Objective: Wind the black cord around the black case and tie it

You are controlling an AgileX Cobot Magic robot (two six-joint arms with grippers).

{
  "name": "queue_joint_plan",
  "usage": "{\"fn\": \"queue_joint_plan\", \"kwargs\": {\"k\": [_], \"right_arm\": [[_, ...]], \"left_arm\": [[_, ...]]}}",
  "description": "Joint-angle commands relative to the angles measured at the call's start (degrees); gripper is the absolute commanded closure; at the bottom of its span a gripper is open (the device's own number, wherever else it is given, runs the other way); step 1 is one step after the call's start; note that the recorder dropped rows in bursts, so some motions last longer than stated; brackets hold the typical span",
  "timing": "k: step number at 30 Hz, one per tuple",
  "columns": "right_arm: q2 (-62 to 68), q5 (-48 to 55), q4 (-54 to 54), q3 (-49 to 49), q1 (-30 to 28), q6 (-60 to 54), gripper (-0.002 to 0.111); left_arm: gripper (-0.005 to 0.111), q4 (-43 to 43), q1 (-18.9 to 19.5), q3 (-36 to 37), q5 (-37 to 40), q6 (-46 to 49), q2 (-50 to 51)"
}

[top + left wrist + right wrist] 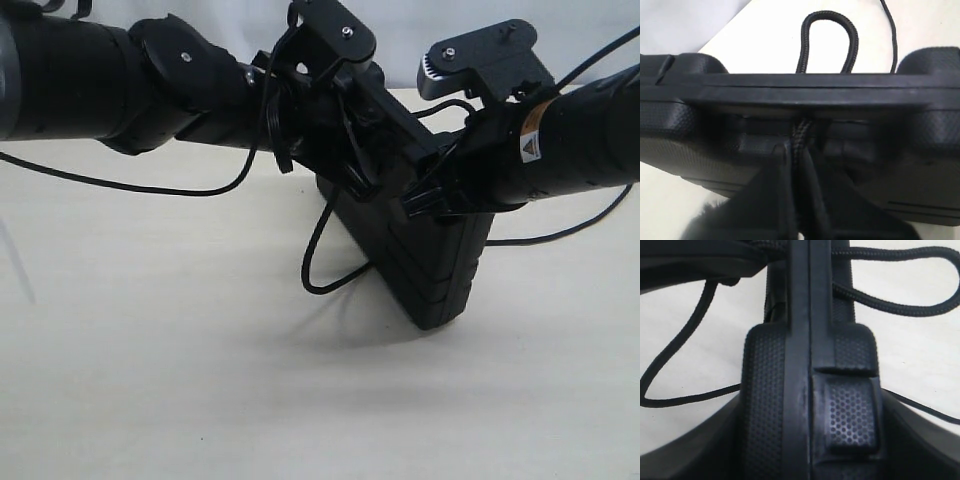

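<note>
The black case (432, 262) stands on edge on the table, tilted, its ribbed side facing the exterior view. My right gripper (432, 196) is shut on the case's upper corner; in the right wrist view the textured case edge (810, 390) fills the space between the jaws of this gripper (810, 452). The black cord (310, 262) hangs in a loop beside the case. My left gripper (352, 135) is above the case's top edge, shut on the cord. In the left wrist view the braided cord (830, 17) runs from that gripper (799, 150) under the bar at the case's edge (790, 87) and loops beyond it. Cord loops (900, 307) also lie past the case.
The pale table (150, 360) stretches to the front and the left of the case. A thin glossy robot cable (150, 188) sags over the table on the left, and another cable (560, 238) on the right. Both bulky arms crowd the space over the case.
</note>
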Motion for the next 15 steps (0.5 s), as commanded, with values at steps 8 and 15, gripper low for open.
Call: {"fn": "queue_joint_plan", "kwargs": {"k": [8,15], "right_arm": [[-0.2,2.1,1.7,0.4,0.0,-0.8,0.079],[-0.2,8.5,2.9,-3.6,0.0,-0.7,0.047]], "left_arm": [[0.107,-0.5,-0.3,-0.4,-1.0,0.1,0.0],[0.107,-0.5,-0.3,-0.4,-1.0,0.1,0.0]]}}
